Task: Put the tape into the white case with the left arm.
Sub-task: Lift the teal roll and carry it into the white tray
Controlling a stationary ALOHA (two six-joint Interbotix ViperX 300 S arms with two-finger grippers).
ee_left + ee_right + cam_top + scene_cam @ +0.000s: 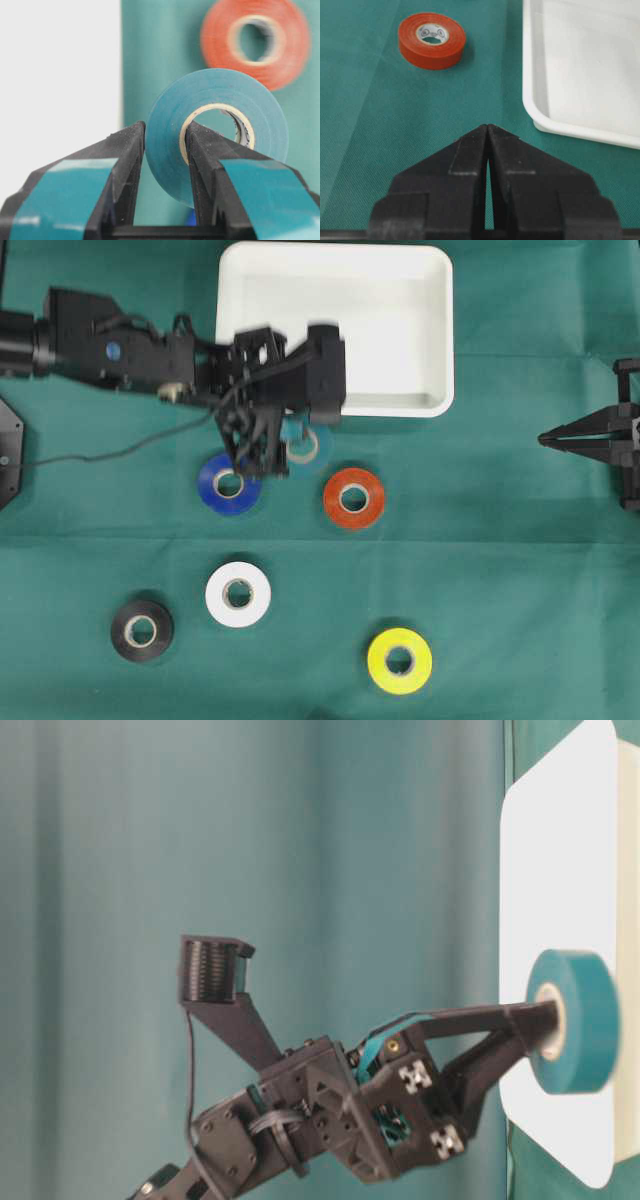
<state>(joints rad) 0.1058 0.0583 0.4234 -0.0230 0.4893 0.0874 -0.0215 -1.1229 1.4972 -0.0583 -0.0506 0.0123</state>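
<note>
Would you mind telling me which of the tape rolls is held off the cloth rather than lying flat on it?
The teal roll: the left gripper's fingers pinch its wall. The blue, orange, white, black and yellow rolls lie flat, untouched.

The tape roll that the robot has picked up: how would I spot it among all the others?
Find the white case at the top of the green table, then the left gripper just below its lower left corner. One finger passes through the core of the teal tape roll, pinching its wall. It is the only teal roll; blue and orange ones lie alongside.
</note>
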